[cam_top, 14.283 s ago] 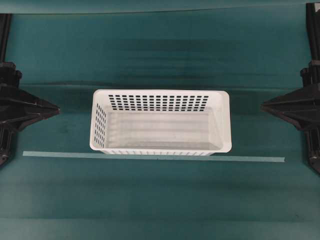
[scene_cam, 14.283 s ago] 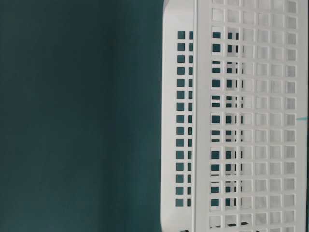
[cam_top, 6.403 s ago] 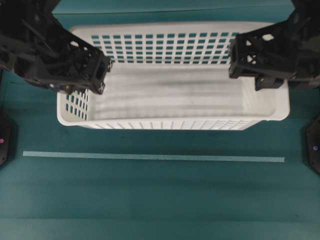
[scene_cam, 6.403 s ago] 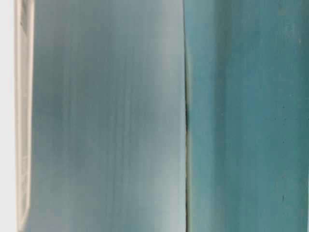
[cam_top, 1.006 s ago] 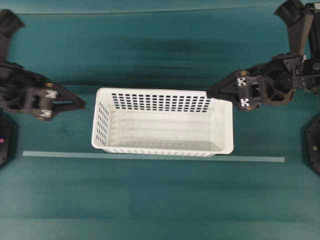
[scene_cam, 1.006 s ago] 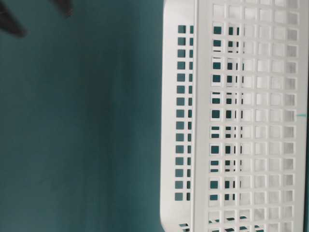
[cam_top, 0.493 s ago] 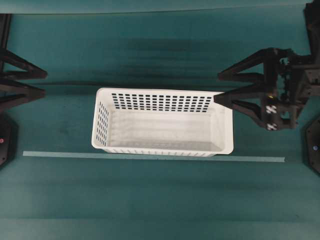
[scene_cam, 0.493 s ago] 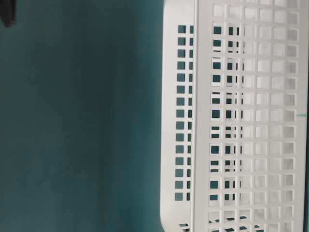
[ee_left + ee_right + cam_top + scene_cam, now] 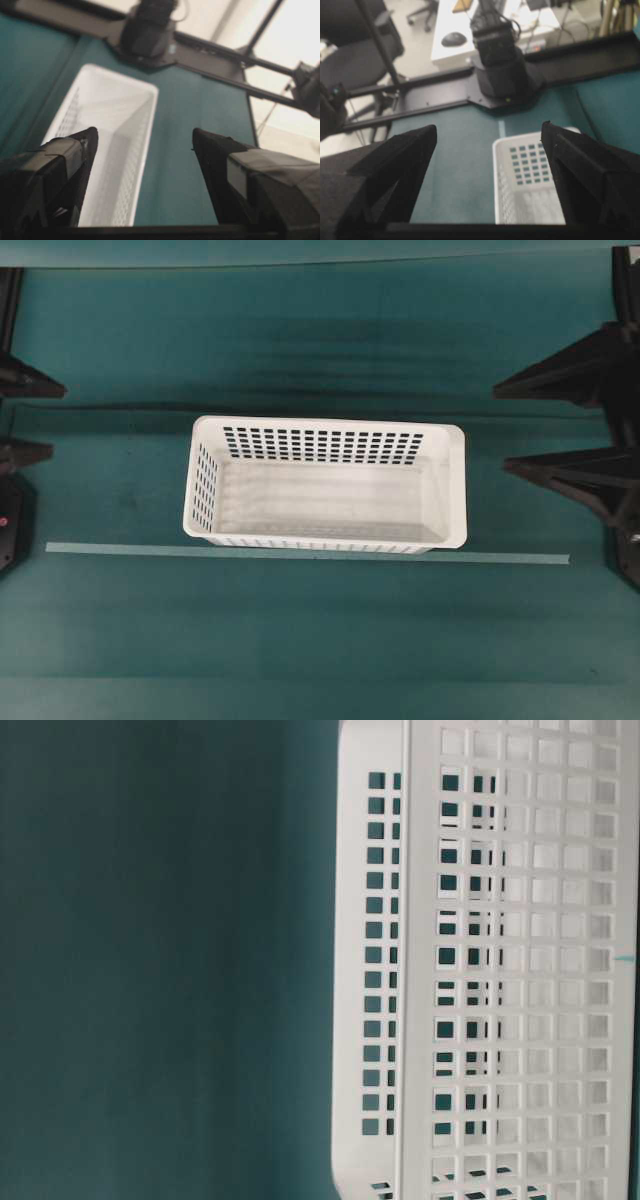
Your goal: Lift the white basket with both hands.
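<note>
Both spread wide and empty, left gripper (image 9: pixel 15 420) and right gripper (image 9: pixel 520 428) should pinch opposite short rims of white basket (image 9: pixel 325 485), level.

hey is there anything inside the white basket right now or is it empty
Empty. The overhead view shows the white basket upright on the table with its bare floor fully visible, and the left wrist view shows nothing inside it either.

Empty white basket (image 9: pixel 326 485), upright, mid-table
</note>
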Action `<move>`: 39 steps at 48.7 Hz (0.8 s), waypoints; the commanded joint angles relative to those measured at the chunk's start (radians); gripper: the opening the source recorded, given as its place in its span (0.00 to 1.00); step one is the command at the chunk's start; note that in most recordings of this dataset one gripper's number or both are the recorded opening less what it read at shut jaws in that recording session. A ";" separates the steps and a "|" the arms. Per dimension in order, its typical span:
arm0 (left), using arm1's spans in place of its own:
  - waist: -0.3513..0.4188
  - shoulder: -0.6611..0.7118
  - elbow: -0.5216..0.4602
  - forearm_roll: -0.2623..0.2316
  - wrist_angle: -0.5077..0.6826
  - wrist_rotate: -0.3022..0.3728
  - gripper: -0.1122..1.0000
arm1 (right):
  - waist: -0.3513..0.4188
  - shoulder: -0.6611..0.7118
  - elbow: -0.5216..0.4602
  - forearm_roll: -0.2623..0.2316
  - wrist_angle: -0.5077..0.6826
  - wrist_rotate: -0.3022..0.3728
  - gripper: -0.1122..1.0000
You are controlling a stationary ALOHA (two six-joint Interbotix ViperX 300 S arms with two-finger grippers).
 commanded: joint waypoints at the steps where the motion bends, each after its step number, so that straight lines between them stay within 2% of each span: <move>1: -0.015 0.011 -0.012 0.003 -0.025 0.032 0.84 | 0.005 -0.025 0.005 -0.002 -0.011 -0.002 0.91; 18: -0.018 -0.005 -0.008 0.003 -0.075 0.055 0.84 | 0.018 -0.124 0.040 -0.002 -0.012 -0.002 0.91; 39: -0.018 -0.006 0.005 0.003 -0.077 0.051 0.84 | 0.023 -0.137 0.057 -0.002 -0.015 -0.002 0.91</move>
